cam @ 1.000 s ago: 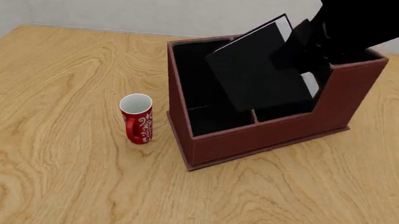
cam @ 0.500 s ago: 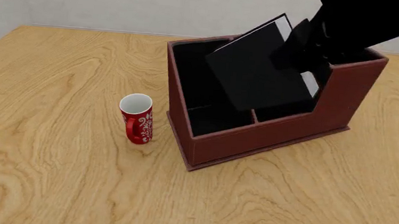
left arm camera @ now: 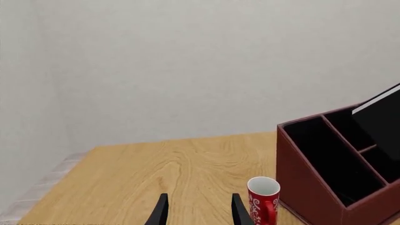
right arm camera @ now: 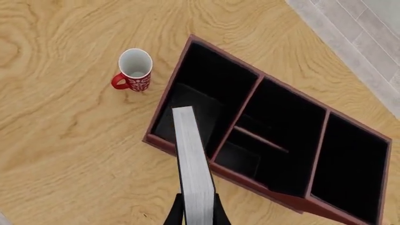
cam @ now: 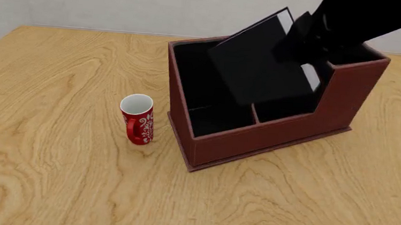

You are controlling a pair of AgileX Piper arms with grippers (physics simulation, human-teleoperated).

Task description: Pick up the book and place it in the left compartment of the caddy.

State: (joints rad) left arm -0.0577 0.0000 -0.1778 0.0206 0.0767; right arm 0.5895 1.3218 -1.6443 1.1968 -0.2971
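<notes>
The right tool [right arm camera: 194, 213] is clamped on the book [right arm camera: 190, 164], carried tilted above the caddy [cam: 270, 137]. Placement is in hand: next, line its edge over the left compartment [right arm camera: 200, 93] and lower. The left tool [left arm camera: 196, 211] hangs open, holding nothing.

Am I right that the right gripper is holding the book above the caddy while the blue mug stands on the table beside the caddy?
Not quite: the mug is red with a white pattern, not blue, as the front view shows. The rest holds: the right gripper grips the book above the caddy, and the mug stands on the table beside it.
</notes>
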